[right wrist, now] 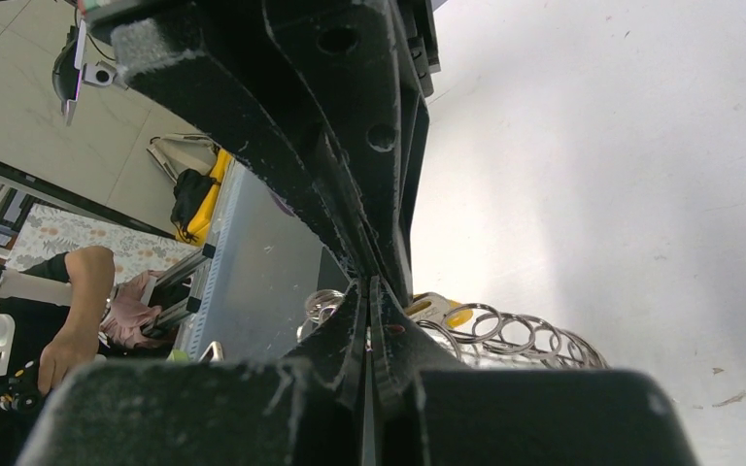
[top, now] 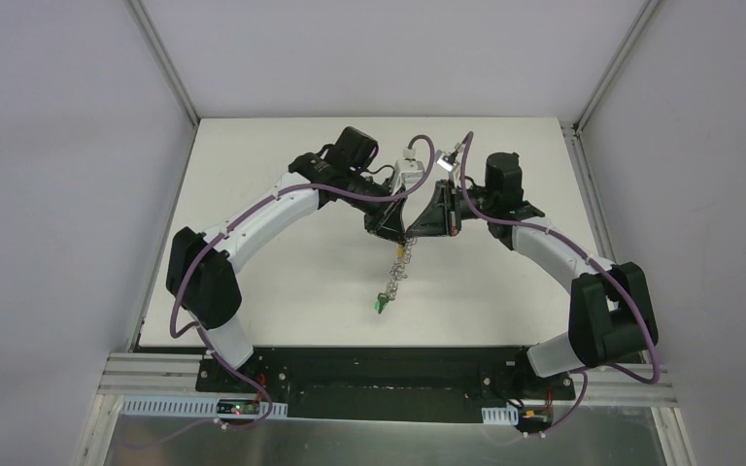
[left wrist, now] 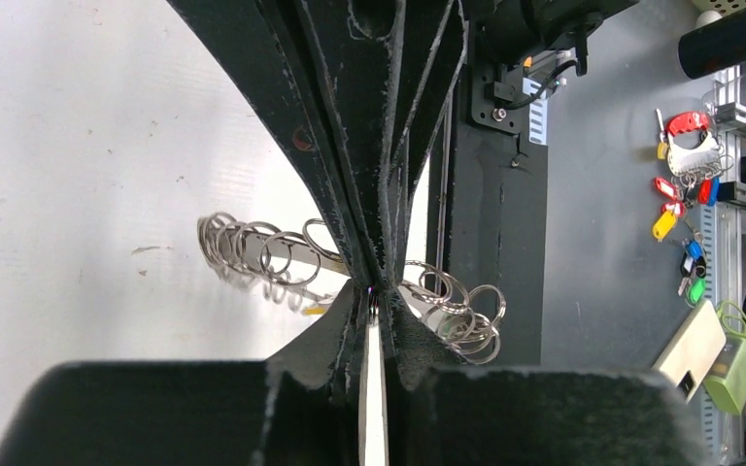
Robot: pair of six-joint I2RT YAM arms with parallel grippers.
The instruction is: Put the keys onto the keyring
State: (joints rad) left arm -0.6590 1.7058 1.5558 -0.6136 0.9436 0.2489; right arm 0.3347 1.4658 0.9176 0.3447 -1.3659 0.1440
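Keyring [left wrist: 253, 248] hangs pinched between closed left fingers [left wrist: 332, 342] and right fingers [right wrist: 335, 338].

bright, even overhead light; soft shadows on the white table [top: 282, 291]; wrist views' foreground blurred

You find no legible text, label, brand or number in any view. Coloured tags [left wrist: 664, 223] lie on grey surface beside table, far right of left wrist view: any print too small for you to read.
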